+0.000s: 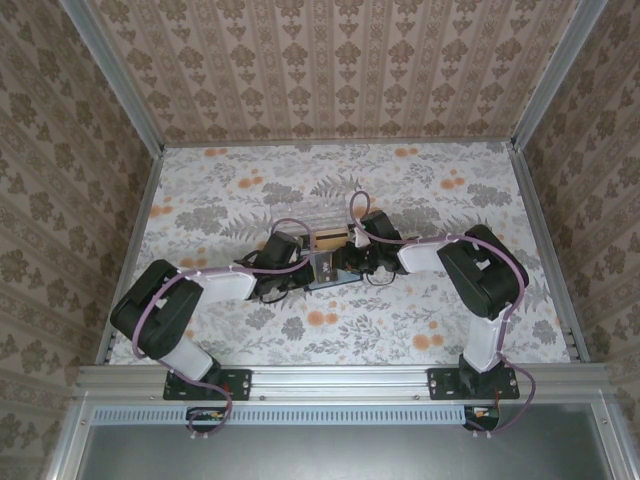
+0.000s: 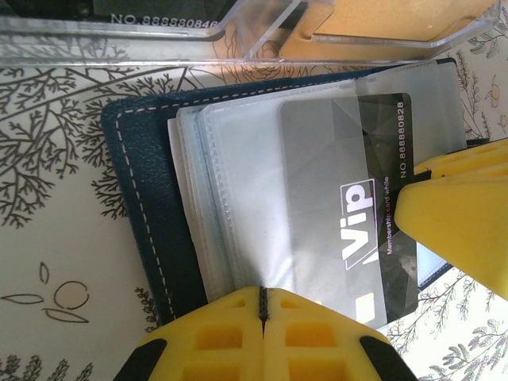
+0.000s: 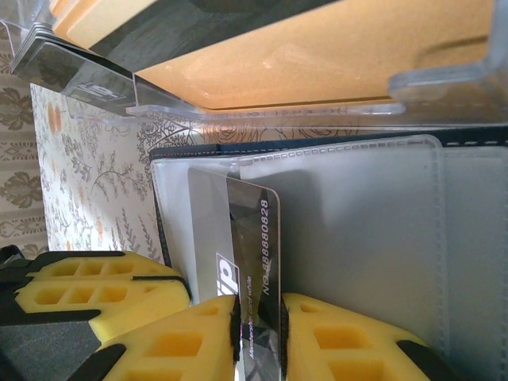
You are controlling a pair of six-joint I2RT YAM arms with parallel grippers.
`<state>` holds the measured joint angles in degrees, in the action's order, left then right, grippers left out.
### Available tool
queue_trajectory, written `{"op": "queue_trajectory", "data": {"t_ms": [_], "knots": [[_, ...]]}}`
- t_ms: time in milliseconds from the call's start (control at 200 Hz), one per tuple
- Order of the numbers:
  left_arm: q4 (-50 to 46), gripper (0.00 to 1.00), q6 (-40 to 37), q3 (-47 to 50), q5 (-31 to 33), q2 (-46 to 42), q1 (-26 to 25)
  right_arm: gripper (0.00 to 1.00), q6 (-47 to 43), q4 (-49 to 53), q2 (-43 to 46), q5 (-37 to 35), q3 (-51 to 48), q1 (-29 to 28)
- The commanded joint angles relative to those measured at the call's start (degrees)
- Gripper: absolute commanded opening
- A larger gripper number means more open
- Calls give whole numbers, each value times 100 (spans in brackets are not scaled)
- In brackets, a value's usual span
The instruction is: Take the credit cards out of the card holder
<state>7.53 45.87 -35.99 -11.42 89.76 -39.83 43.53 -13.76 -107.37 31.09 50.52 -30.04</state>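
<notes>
Right end effector [image 3: 258, 308] straddles the near end of a black VIP card [image 3: 248, 230], its yellow fingers narrowly parted, one on either face. The pads are closing but do not yet pinch the card. Left end effector [image 2: 263, 300] is closed, fingertips together at the near edge of the card holder [image 2: 139, 198], apparently pinning it to the surface [image 2: 55, 238]. The card holder lies open just in front of a clear plastic box [image 2: 246, 36], in which an orange-tan card [image 3: 333, 59] rests. The black VIP card sits half under a translucent sleeve [image 2: 238, 198], its exposed long edge facing the right arm, which is the nearer. Withdrawal should therefore run rightward, away from the stitched navy edge.
</notes>
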Motion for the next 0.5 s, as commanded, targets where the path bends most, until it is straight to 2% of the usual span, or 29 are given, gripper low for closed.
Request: {"op": "queue_trajectory", "data": {"t_ms": [0,200,495], "knots": [[-208,0,-11,-14,-36,179,-60,22,68,5,-220,44,-56,-32],[-227,0,-8,13,-24,145,-52,1,77,31,-153,-14,-106,-3],[-298,0,-16,74,37,40,-30,0,-162,262,350,0,-466,446]]}}
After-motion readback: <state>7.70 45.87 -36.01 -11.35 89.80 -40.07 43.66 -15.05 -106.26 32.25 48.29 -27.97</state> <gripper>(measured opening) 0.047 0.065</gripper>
